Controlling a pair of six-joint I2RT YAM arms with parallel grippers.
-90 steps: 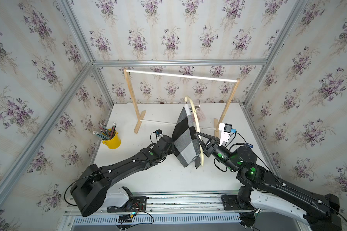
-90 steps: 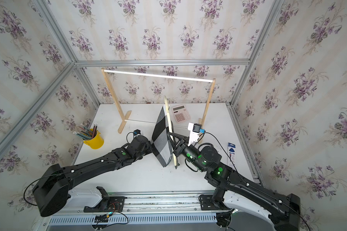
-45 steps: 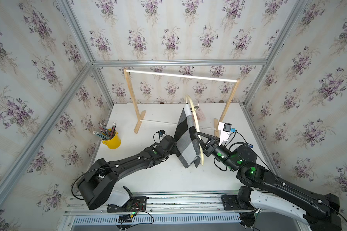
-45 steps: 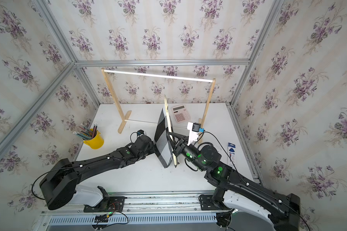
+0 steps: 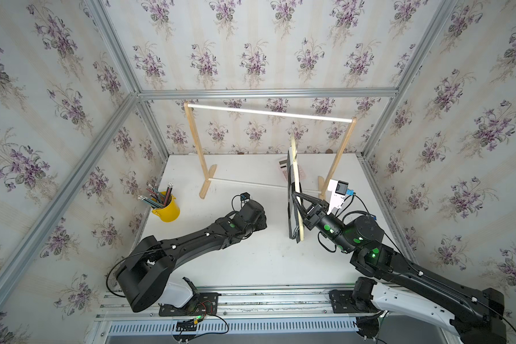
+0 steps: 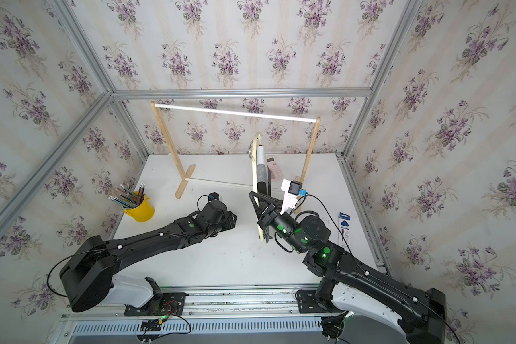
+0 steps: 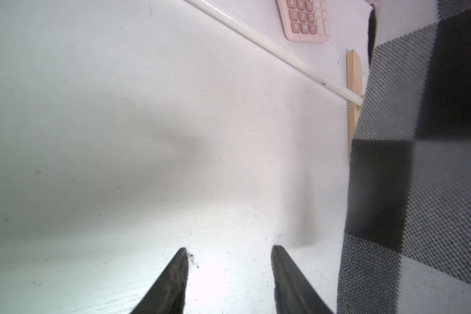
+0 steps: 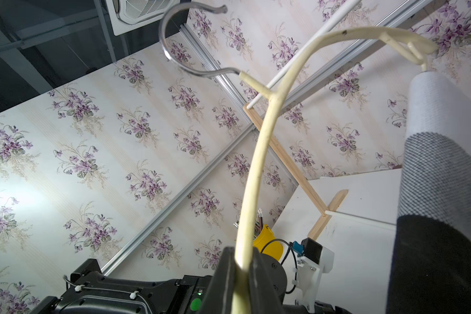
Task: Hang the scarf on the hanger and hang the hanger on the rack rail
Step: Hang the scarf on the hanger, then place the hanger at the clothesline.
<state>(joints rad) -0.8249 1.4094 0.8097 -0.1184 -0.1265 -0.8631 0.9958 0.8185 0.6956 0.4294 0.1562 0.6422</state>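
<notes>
– Over by the right post of the wooden clothes rack [image 5: 344, 149], what have you got in the right arm?

– I've got the right gripper [image 8: 241, 252] clamped on the arched top arm of the cream hanger [image 8: 259, 152]. The plastic is squeezed between both fingers with no gap either side. I'm holding the hanger upright, with its metal hook pointing up.

– Where's the scarf?

– The checkered scarf [image 8: 433, 176] is wrapped over the hanger's slim lower bar and hangs from it. From above I see it edge-on in both top views, a narrow dark strip against the hanger. In a top view it partly covers the pink calculator [image 6: 276, 172] lying on the table behind it.

– And your left?

– The left gripper [image 7: 229, 248] has its fingers partway apart with nothing between them, only bare white table [image 7: 120, 136] below. The scarf hangs beside it without touching, and from above a strip of table separates them.

– Is the scarf's low end resting on the table?

– I can't tell from these views.
</notes>
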